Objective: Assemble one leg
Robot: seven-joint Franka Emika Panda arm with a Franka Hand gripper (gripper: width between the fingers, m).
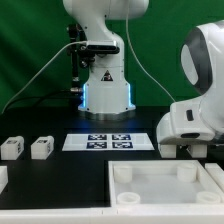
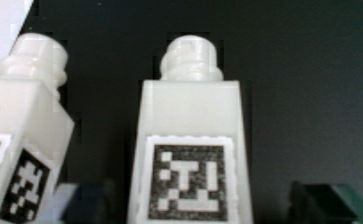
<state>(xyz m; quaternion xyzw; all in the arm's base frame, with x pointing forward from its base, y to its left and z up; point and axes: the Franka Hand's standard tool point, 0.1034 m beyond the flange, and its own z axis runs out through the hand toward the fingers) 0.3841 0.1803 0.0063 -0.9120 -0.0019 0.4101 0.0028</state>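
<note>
In the wrist view two white legs lie side by side on the black table, each with a round peg at its end and a black-and-white tag. The nearer leg (image 2: 196,120) lies between my open fingers; the left fingertip (image 2: 89,203) and the right one stand clear of its sides. The second leg (image 2: 27,115) lies just beside it. My gripper (image 2: 204,208) is open and holds nothing. In the exterior view the gripper (image 1: 186,150) hangs low at the right behind the white panel (image 1: 165,186). Two more legs (image 1: 12,148) (image 1: 41,148) sit at the left.
The marker board (image 1: 110,141) lies in the middle of the table in front of the robot base (image 1: 105,85). The large white panel with round corner sockets fills the front right. A white piece (image 1: 3,180) shows at the exterior view's left edge.
</note>
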